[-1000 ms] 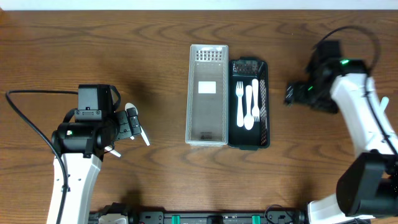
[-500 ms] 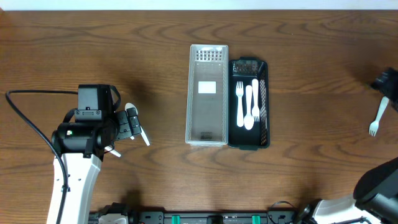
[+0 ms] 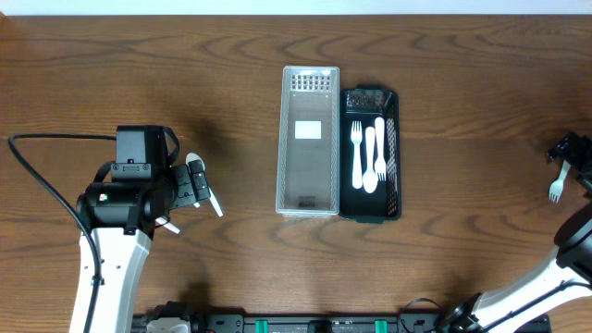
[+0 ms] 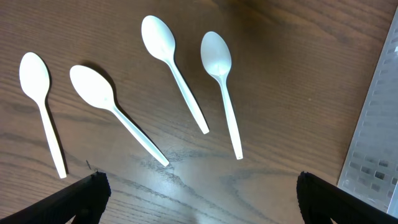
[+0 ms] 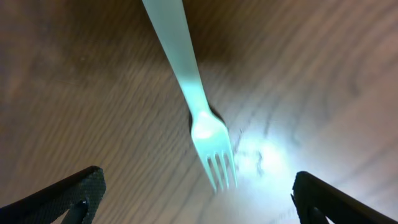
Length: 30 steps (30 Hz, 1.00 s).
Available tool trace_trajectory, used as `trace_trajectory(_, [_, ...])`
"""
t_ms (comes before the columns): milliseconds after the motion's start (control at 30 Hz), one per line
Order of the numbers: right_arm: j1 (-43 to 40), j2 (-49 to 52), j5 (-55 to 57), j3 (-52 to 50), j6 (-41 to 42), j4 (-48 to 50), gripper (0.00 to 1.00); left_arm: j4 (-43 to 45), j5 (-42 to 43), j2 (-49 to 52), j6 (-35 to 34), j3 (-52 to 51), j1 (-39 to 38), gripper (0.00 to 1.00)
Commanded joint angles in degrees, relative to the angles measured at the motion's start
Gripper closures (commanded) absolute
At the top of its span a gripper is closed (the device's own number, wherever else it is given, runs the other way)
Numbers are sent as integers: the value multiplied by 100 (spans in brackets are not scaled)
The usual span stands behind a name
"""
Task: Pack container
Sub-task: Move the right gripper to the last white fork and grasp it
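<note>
Wooden surface [image 3: 462, 55]: one, filling every view.

Arms: two. The left arm [image 3: 116, 222] stands at the lower left of the overhead frame. The right arm [image 3: 578, 245] is cut off by the right edge.

Clear container [image 3: 310, 176]: one, at the centre of the overhead frame, long side running top to bottom. No cutlery is seen inside it.

Black tray [image 3: 393, 148]: one, touching the clear container's right side. It holds three white utensils [image 3: 369, 157], laid side by side lengthwise.

Left gripper [image 4: 208, 199]: fingers spread wide, holding nothing. Four white spoons [image 4: 93, 90] lie on the surface ahead of it, bowls toward the top of the wrist frame, none touching a finger. The clear container's edge shows at the right of that frame.

Right gripper [image 5: 199, 196]: fingers spread wide, holding nothing. One white fork [image 5: 208, 134], blurred, lies between and ahead of the fingertips, tines toward the bottom of the frame, touching neither finger. Overhead, this fork sits at the far right edge, well apart from the tray.
</note>
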Motion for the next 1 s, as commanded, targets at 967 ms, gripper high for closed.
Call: trace_trajectory(967, [-22, 866, -376, 44, -1401, 658, 35, -15, -22, -2, -55, 68, 24, 2])
